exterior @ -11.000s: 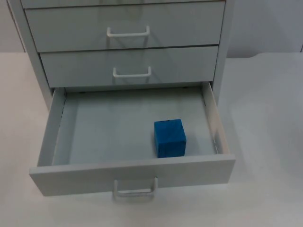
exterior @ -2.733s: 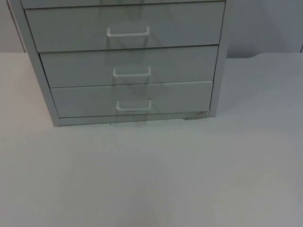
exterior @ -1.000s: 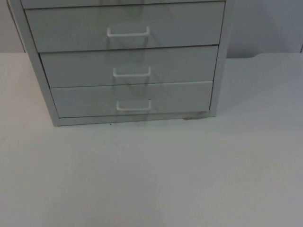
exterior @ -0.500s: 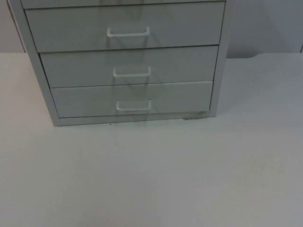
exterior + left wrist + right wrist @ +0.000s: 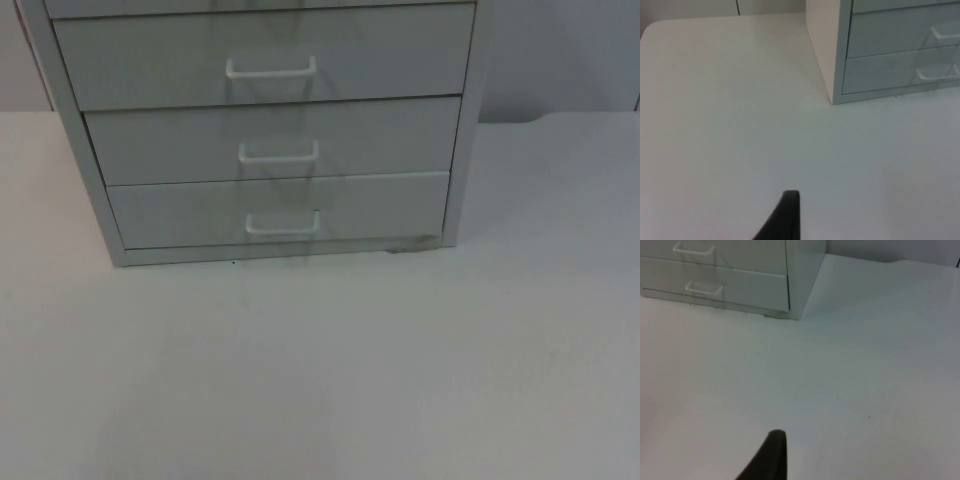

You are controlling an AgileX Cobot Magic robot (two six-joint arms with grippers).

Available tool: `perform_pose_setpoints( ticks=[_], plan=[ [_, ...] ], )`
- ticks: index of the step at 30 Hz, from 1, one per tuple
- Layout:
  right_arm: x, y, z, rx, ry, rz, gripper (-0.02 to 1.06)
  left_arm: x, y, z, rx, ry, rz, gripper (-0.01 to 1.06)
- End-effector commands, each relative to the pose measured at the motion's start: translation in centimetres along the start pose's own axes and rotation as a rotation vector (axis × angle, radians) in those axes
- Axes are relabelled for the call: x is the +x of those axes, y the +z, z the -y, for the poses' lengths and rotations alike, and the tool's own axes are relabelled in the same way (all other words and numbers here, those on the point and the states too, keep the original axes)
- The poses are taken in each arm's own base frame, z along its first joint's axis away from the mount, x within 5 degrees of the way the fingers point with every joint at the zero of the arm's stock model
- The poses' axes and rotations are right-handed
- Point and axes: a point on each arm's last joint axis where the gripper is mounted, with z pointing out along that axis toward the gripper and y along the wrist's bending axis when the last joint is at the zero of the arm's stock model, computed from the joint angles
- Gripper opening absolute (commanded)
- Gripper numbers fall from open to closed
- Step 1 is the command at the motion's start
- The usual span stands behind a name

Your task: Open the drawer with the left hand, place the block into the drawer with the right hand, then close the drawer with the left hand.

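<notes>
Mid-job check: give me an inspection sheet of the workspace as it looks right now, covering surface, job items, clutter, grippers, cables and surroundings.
Surface: white table, bare in front of the cabinet.
Job's things: grey cabinet with three drawers visible; bottom drawer shut flush, its handle free. Block: nothing seen.
Clutter: nothing seen.
Grippers: left gripper over the table left of the cabinet; right gripper over the table to its right; both clear of the cabinet, holding nothing visible.
Cables: nothing seen.
Surroundings: grey wall behind the table.
</notes>
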Motion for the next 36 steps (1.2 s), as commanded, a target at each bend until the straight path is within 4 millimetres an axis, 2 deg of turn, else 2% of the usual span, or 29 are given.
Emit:
perform_pose_setpoints(
  ticks=[1, 7, 36],
  plan=[
    [0.02, 0.09, 0.04, 0.007, 0.007, 0.009, 1.05, 0.09, 0.04, -0.04, -0.006, -0.006, 0.003, 1.05],
    [0.05, 0.08, 0.42, 0.049, 0.063, 0.008, 1.05, 0.09, 0.04, -0.04, -0.006, -0.006, 0.003, 1.05],
    [0.05, 0.08, 0.42, 0.049, 0.062, 0.008, 1.05, 0.09, 0.04, -0.04, -0.006, -0.008, 0.003, 1.05]
  ],
)
